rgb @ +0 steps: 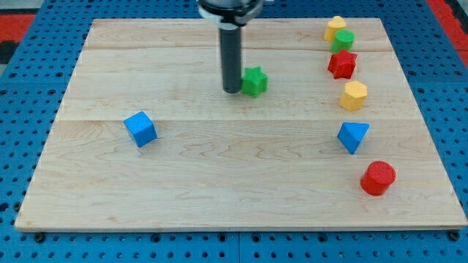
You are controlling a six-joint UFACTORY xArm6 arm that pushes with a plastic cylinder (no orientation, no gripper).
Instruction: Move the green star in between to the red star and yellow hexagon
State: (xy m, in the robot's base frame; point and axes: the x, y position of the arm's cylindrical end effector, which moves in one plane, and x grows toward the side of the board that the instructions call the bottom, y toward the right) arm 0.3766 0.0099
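The green star (pixel 254 81) lies on the wooden board near the view's top centre. My tip (pixel 232 90) stands right at its left side, touching or nearly touching it. The red star (pixel 342 64) is at the view's right, near the top. The yellow hexagon (pixel 354 96) lies just below the red star, with a small gap between them. Both are well to the right of the green star.
A yellow block (pixel 336 28) and a green block (pixel 344 40) sit above the red star. A blue triangular block (pixel 353 136) and a red cylinder (pixel 378 178) lie below the hexagon. A blue cube (pixel 140 128) is at the left. The board's edge (pixel 241 229) runs along the bottom.
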